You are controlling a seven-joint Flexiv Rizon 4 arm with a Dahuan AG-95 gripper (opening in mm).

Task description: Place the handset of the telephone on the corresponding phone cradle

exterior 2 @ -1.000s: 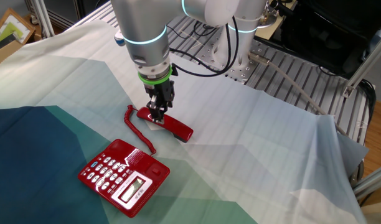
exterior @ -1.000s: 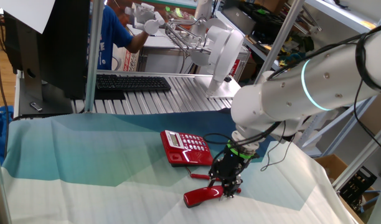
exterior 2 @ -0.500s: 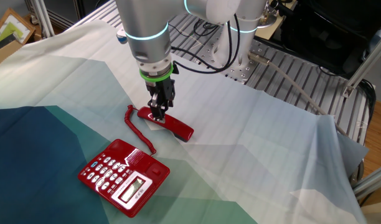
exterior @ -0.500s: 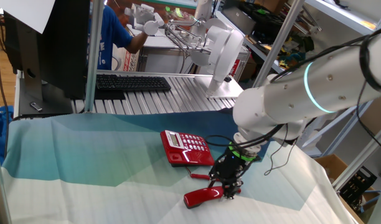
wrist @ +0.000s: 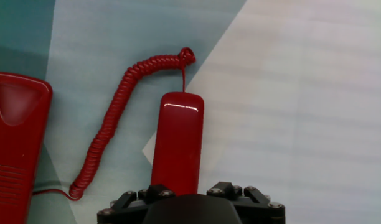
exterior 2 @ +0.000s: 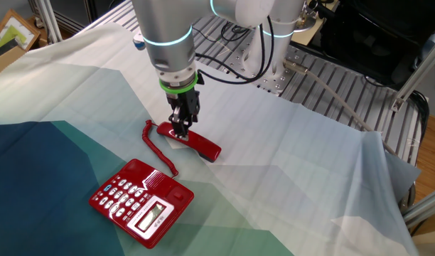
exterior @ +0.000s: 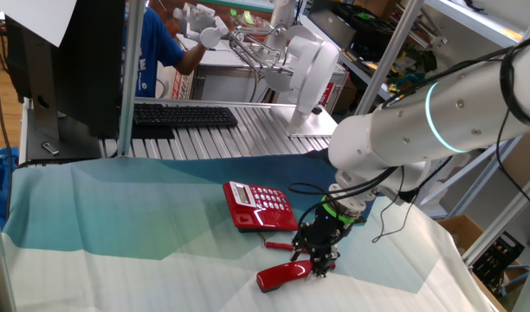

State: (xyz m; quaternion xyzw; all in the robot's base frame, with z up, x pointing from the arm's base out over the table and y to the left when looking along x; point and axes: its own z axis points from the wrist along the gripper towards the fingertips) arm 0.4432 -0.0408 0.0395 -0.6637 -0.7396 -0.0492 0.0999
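Handset on the cloth, gripper down on it, telephone off to one side.

In the hand view, going left to right: the telephone (wrist: 16,149) sits at the left edge with its recessed phone cradle (wrist: 13,106) empty, the coiled cord (wrist: 119,118) loops between, and the handset (wrist: 178,146) lies on the teal-and-white cloth (wrist: 302,93), its long axis running straight along the camera's line and roughly parallel to the base. The gripper (exterior 2: 180,130) is lowered onto the handset near one end; its fingers appear to straddle the body, but whether they are pinching it or only spread around it I cannot tell. By my reading, the carry must go sideways toward the base with little turning, since handset and cradle already lie nearly aligned and just apart.
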